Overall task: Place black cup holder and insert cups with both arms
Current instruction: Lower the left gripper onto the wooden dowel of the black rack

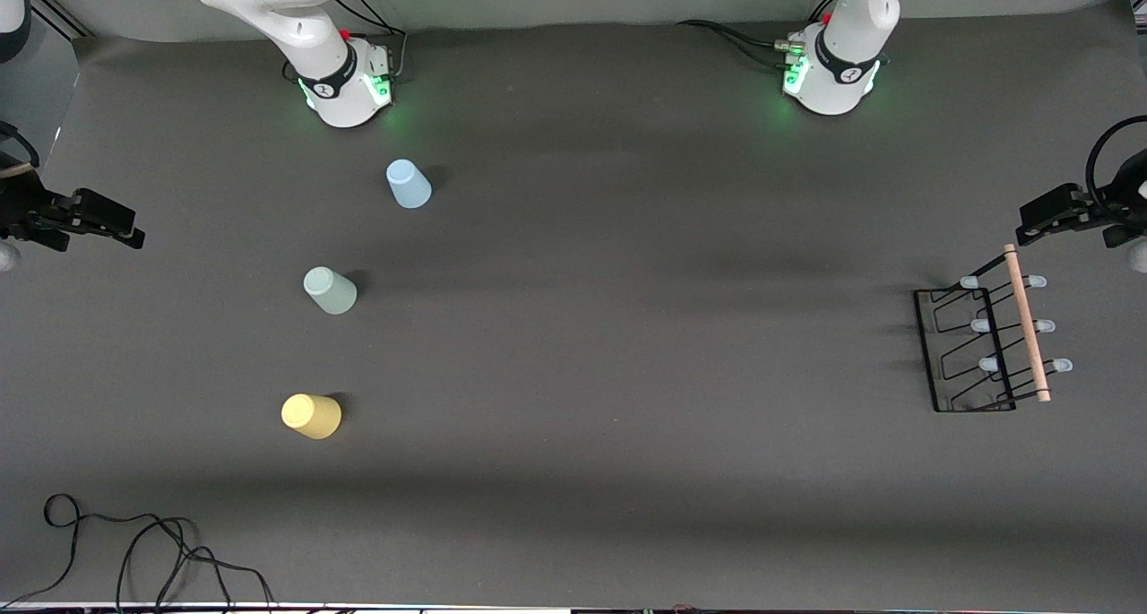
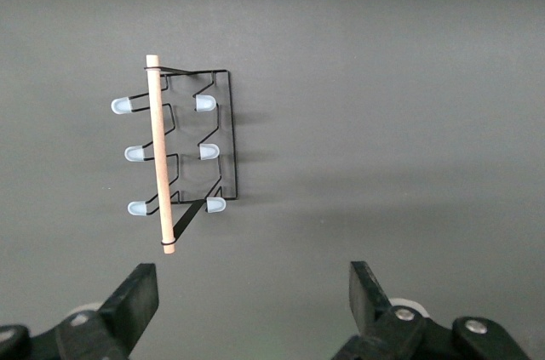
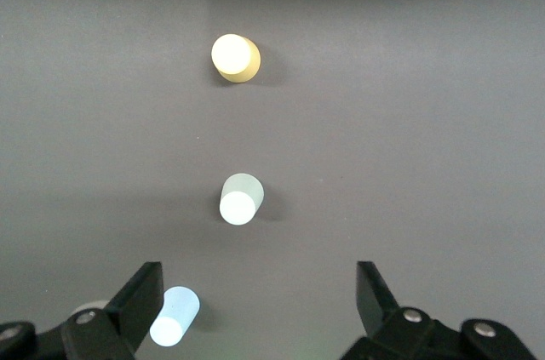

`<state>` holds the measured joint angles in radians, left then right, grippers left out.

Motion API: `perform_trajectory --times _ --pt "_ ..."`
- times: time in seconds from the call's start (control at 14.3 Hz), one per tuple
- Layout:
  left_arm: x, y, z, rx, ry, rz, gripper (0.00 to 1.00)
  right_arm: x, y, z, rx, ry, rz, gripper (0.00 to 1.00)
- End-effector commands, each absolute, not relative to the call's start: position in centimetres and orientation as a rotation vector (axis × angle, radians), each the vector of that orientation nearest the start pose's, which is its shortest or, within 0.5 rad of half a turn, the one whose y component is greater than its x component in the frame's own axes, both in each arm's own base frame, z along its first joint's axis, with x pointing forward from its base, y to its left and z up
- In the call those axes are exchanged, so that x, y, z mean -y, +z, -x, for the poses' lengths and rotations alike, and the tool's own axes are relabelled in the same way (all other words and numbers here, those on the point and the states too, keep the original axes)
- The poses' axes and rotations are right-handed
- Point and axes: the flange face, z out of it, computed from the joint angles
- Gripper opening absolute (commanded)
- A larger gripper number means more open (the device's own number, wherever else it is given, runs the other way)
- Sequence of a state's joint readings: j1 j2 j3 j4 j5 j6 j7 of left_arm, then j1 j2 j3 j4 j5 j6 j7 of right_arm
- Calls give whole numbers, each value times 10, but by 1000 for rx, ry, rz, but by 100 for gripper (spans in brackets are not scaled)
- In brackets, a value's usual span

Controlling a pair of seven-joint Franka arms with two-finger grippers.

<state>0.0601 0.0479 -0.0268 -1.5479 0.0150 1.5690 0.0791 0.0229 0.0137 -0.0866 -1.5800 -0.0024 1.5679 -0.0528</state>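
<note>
The black wire cup holder (image 1: 981, 345) with its light wooden rod handle (image 1: 1026, 324) and six pale-tipped pegs stands on the dark grey counter (image 1: 627, 327) at the left arm's end, with the left end effector (image 2: 251, 305) hanging above beside it, spread wide and empty. It looks light and stiff, and the round rod seems the best place to pinch, though smooth wood may slip or swing.

Three small tapered plastic cups, light blue (image 1: 409, 184), pale grey-green (image 1: 330, 290) and yellow (image 1: 312, 415), stand upside down, well apart, at the right arm's end below the wide, empty right end effector (image 3: 255, 309); they look featherweight, thin-walled and easily tipped, so a gentle grip across the sides suits them.

Left claw (image 2: 247, 296) agape, right claw (image 3: 255, 296) agape, both arms waiting
</note>
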Motion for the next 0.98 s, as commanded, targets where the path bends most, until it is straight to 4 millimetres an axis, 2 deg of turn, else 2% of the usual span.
perform_trajectory --times 0.0,0.14,0.28,0.56,0.7,0.91 --pt "-18 616 -562 -58 30 3122 100 32 619 -550 -48 23 3132 100" --pt "-19 616 -563 -55 23 3122 100 33 620 -553 -50 21 3133 100" --pt "-22 608 -567 -51 23 3121 100 33 619 -553 -51 23 3133 100" --pt "-36 550 -580 -46 -38 3116 100 31 618 -553 -43 26 3133 100" --pt "-62 520 -586 -8 -1 3099 100 32 618 -553 -43 26 3134 100" --pt "-103 478 -597 -68 58 3098 100 32 619 -553 -43 21 3135 100"
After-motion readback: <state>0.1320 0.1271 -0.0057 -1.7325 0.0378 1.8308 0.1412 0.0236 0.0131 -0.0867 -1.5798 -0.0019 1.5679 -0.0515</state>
